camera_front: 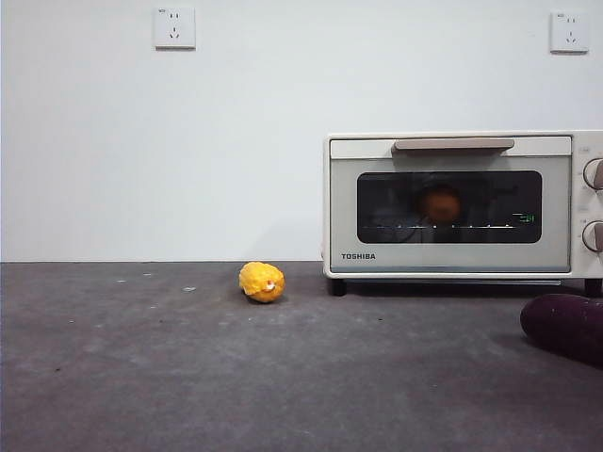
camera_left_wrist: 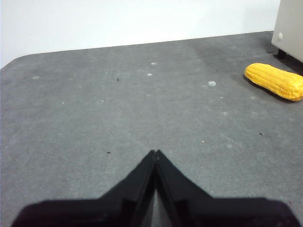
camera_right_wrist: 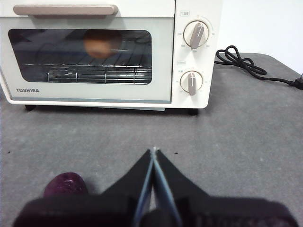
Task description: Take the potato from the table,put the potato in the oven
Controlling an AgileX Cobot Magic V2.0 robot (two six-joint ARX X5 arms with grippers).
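Purple oblong vegetable [camera_front: 567,327] is lying nearest the front camera, at the right edge of the dark grey surface [camera_front: 188,377], just before the oven's right end.

Yellow bumpy corn cob [camera_front: 262,282] is resting on the surface just beside the oven's left front foot, not touching it.

Oven [camera_front: 462,202], cream-white, is standing at the back right with its glass door closed and the beige bar handle [camera_front: 454,144] across the top; two round knobs [camera_right_wrist: 195,34] are sitting on its right panel.

Potato [camera_front: 441,204], orange-brown, is sitting inside the oven on the wire rack [camera_right_wrist: 99,66], showing dimly through the dark window.

Black power cord [camera_right_wrist: 239,59] is trailing over the surface at the oven's right.

Left pincer [camera_left_wrist: 155,152] is hovering over bare surface, tips pressed together, empty, the corn cob well off to one side.

Right pincer [camera_right_wrist: 154,150] is facing the oven front, tips together, empty, with the purple vegetable near it.
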